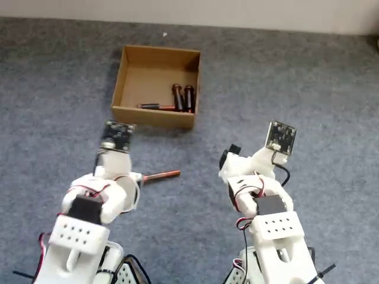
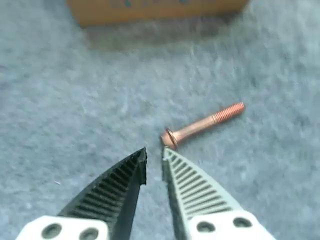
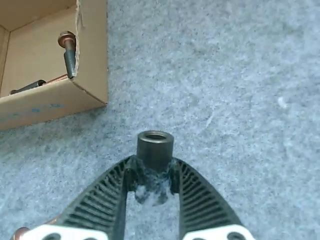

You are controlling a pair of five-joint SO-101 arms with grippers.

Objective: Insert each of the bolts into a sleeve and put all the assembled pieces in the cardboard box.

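Left fingers (image 2: 142,160): a narrow gap apart, holding nothing, tips just short of the bolt's head.
Bolt (image 2: 202,125): lies flat on the grey desk (image 1: 296,89), near the box's front wall.
Right fingers (image 3: 131,172): clamped on a dark sleeve (image 3: 155,147), its open end showing.
Box (image 1: 155,116): assembled pieces (image 1: 182,97) lie inside.
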